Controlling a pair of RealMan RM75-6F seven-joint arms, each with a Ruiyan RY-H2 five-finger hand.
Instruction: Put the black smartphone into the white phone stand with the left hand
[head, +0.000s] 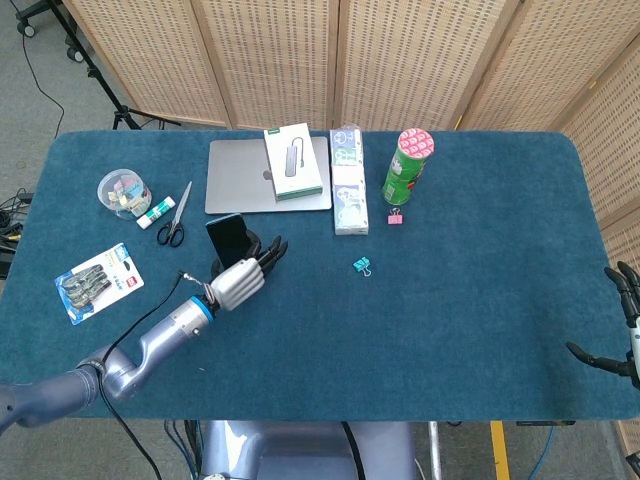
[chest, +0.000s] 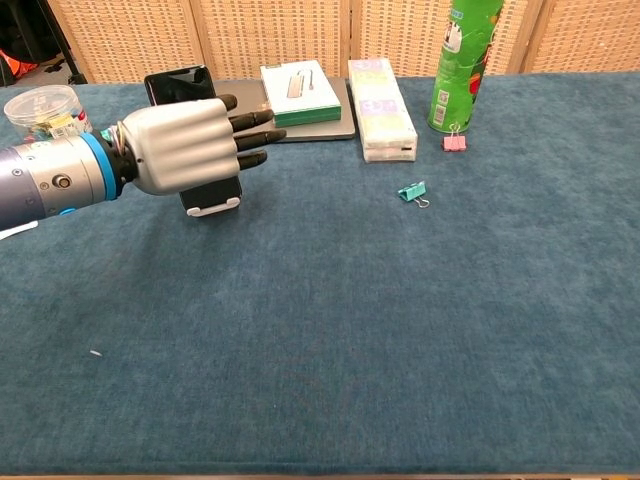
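The black smartphone stands upright, leaning slightly left, with its lower end in the white phone stand. Only the stand's front lip shows in the chest view. My left hand is right in front of the phone and covers its middle. Its outer fingers are stretched out past the phone's right side, but the index finger still bends round its edge. Whether the thumb still touches the phone is hidden. My right hand hangs off the table's right edge, fingers apart, holding nothing.
Behind the phone lie a grey laptop with a green-and-white box on it, a white pack and a green can. Scissors, a jar and a blister pack lie to the left. A teal clip lies to the right.
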